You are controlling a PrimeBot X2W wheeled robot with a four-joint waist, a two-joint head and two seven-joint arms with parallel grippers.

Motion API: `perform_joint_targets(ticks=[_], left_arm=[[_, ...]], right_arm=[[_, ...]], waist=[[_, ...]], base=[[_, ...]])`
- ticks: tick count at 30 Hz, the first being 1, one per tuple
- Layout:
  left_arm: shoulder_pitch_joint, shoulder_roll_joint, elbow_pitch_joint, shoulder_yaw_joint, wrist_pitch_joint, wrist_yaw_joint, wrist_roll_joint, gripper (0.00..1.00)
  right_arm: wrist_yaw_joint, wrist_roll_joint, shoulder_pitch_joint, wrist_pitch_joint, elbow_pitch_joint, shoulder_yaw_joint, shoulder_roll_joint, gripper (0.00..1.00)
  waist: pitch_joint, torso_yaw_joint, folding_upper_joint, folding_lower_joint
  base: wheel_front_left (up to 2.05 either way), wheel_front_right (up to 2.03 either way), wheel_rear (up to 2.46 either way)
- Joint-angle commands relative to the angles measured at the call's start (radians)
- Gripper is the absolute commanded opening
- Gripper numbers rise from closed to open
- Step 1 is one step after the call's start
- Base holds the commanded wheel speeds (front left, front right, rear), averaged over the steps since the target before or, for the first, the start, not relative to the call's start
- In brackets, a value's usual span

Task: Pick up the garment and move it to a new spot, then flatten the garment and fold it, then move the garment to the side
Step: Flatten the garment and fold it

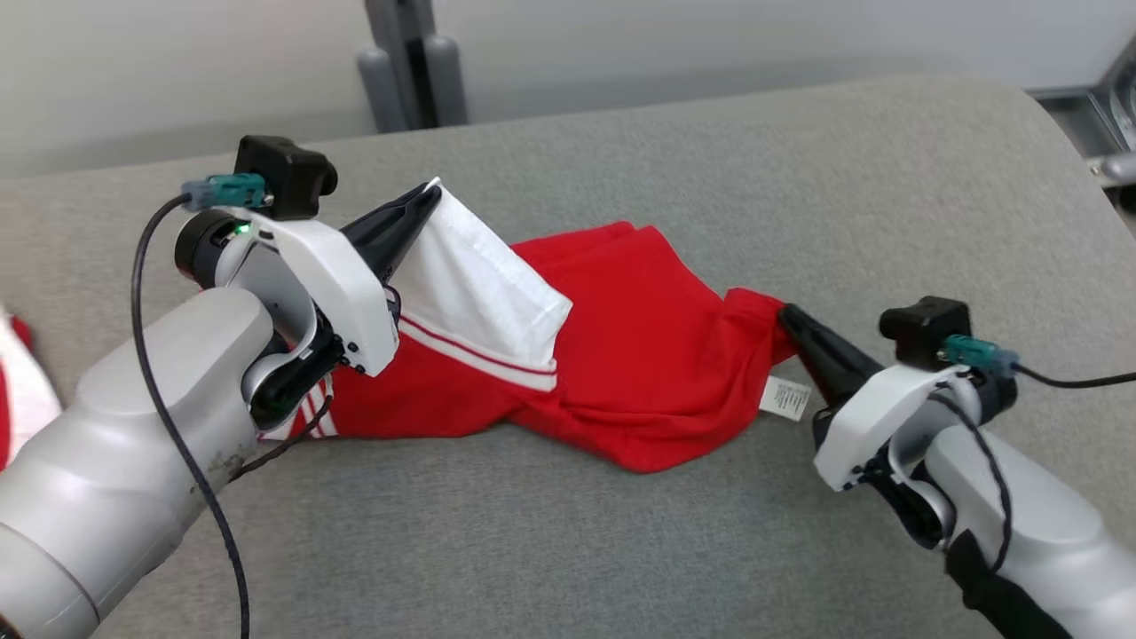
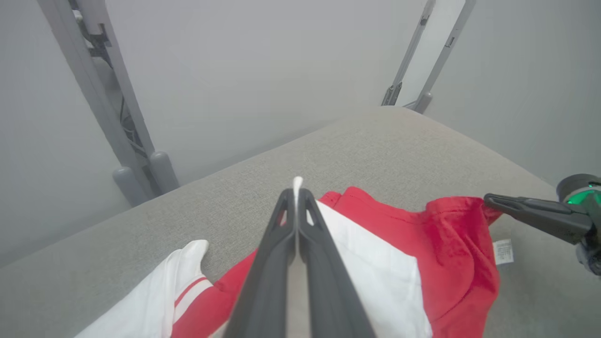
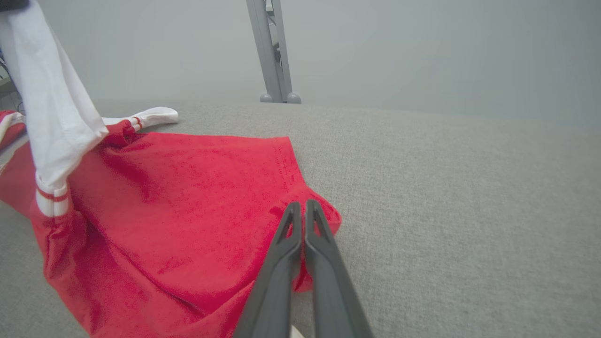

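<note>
The red-and-white garment (image 1: 639,355) lies crumpled in the middle of the grey worktop (image 1: 754,160), its white part held up at the left by the left end effector (image 1: 430,193) clamped on it, its red right edge pinched in the closed right end effector (image 1: 788,318).

Grey padded surface (image 1: 799,169): bare from 12 to 2 o'clock of the garment (image 1: 648,355), open passage there. Bare too along the near side, 5 to 7 o'clock. My left gripper (image 1: 432,190), pinched on the white sleeve, blocks 10 o'clock. My right gripper (image 1: 785,313), pinched on the red hem, blocks 3. Grey stand legs (image 1: 413,80) rise beyond the far edge at 11. Another red-and-white cloth (image 1: 18,382) lies at 9.
</note>
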Motion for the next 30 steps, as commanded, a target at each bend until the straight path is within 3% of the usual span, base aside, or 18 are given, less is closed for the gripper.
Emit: perform_joint_targets(ticks=[1,11,16,21,30], left_arm=[[0.014,0.007,-0.006,0.006,-0.026,-0.001,-0.008,0.0],[0.05,0.047,-0.055,0.105,-0.145,-0.001,-0.024,0.0],[0.084,0.044,-0.106,0.314,-0.145,-0.001,0.065,0.0],[0.141,0.025,-0.139,0.504,-0.145,-0.001,0.169,0.0],[0.186,-0.036,-0.132,0.68,-0.145,-0.001,0.313,0.0]], right_arm=[[0.0,0.012,0.012,-0.001,-0.006,-0.01,-0.016,0.0],[0.0,0.101,-0.018,-0.001,-0.029,-0.043,-0.103,0.0],[0.0,0.179,-0.072,0.002,0.009,-0.107,-0.132,0.0],[0.0,0.217,-0.146,0.017,0.059,-0.149,-0.107,0.0],[0.0,0.204,-0.27,0.034,0.077,-0.116,-0.101,0.0]], waist=[[-0.056,0.051,-0.0001,0.0],[-0.193,0.141,-0.0001,0.0],[-0.229,0.169,-0.0001,0.0],[-0.261,0.177,-0.0001,0.0],[-0.293,0.174,-0.0001,0.0]], base=[[0.0,0.0,0.0],[0.0,0.0,0.0],[0.0,0.0,0.0],[0.0,0.0,0.0],[0.0,0.0,0.0]])
